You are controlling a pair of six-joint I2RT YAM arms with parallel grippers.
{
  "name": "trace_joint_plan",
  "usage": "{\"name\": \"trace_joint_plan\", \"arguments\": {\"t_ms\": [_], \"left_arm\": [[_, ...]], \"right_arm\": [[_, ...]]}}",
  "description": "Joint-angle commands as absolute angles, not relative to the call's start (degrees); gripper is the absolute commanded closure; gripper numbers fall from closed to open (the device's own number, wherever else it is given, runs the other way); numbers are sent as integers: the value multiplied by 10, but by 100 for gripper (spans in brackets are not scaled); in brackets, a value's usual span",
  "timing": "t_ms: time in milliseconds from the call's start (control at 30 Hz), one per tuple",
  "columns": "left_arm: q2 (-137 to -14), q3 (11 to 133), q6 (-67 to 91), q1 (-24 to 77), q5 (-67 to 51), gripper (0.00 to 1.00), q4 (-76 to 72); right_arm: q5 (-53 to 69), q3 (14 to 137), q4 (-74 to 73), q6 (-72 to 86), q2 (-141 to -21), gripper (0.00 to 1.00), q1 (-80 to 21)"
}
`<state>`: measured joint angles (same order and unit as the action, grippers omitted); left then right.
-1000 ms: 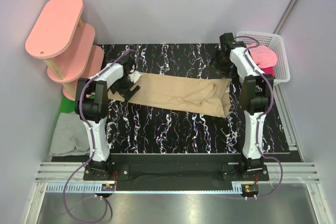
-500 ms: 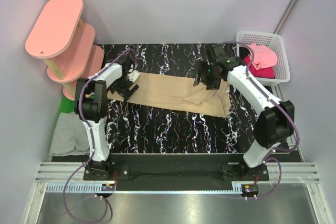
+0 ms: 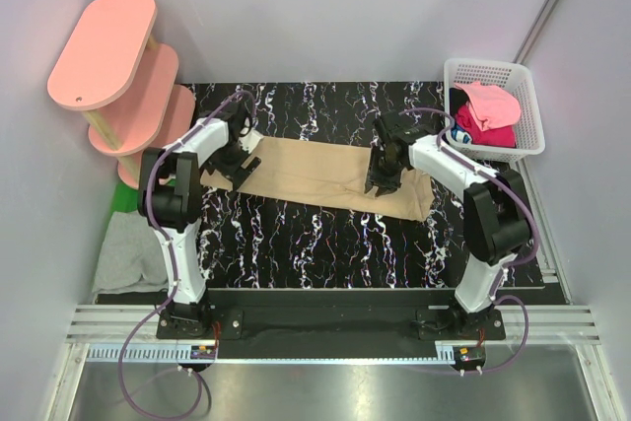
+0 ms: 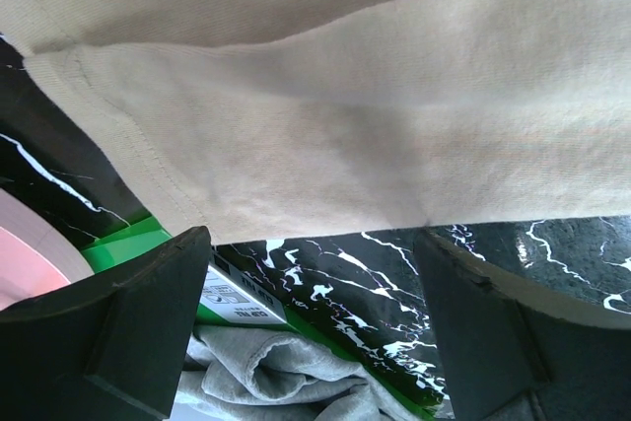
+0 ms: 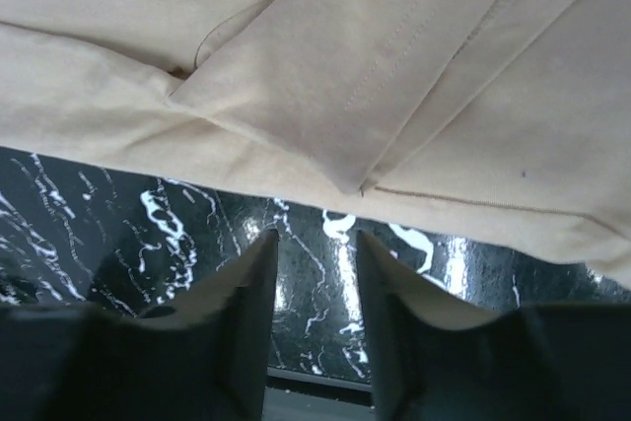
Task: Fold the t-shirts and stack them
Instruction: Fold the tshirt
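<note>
A tan t-shirt lies folded into a long strip across the black marble table. My left gripper is wide open and empty at the strip's left end; the left wrist view shows the shirt's hem just beyond my gripper. My right gripper hangs over the strip's right part, near the folded sleeve. Its jaws are a narrow gap apart with only table between them. A grey t-shirt lies off the table's left side. Pink and magenta shirts sit in the basket.
A white basket stands at the table's back right corner. Rigid pink oval shelves stand at the back left. A green board lies under the grey shirt, beside the table's left edge.
My right arm has swung from the basket to the left and down over the tan shirt's right part. My left gripper has stayed at the shirt's left end.
</note>
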<state>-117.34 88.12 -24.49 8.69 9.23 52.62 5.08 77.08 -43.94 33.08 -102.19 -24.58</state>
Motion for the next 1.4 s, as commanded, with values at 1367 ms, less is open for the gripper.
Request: {"name": "trace_joint_plan", "arguments": {"t_ms": [1367], "left_arm": [[-1121, 875, -253, 84, 83, 11, 515]], "right_arm": [[15, 801, -422, 305, -1079, 53, -240]]}}
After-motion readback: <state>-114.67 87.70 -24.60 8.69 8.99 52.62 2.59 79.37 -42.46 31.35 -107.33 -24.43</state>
